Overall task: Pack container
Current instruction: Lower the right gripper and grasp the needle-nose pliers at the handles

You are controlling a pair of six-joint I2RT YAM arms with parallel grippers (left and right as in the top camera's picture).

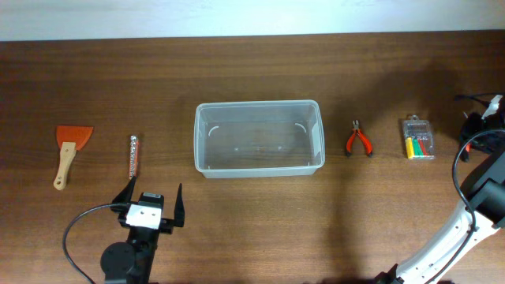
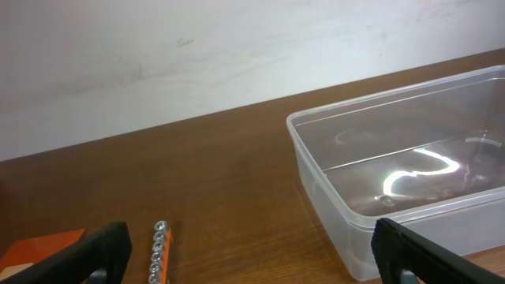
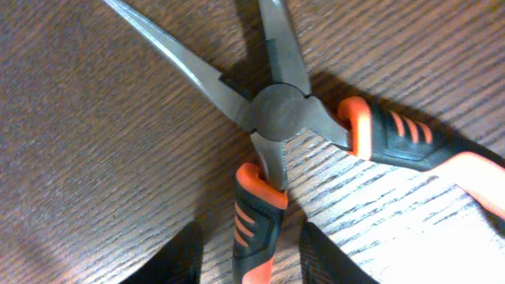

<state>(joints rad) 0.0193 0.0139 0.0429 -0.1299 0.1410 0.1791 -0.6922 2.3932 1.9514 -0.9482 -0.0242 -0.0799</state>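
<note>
Overhead: the clear rectangular plastic container (image 1: 237, 134) sits mid-surface with nothing in it, so I'd say the packing has barely begun. Orange-handled needle-nose pliers (image 1: 359, 142) lie near it on the right. The left gripper (image 1: 154, 197) hangs at the front, jaws spread wide and holding nothing.

Left wrist: same tub off to the right, bare inside.

Right wrist: the right gripper (image 3: 252, 264) has its jaws narrow around one pliers handle, but I can't tell if they're actually pinching it. Looks like the pick-up step. Next it needs a firm squeeze, then a carry to the tub.
</note>
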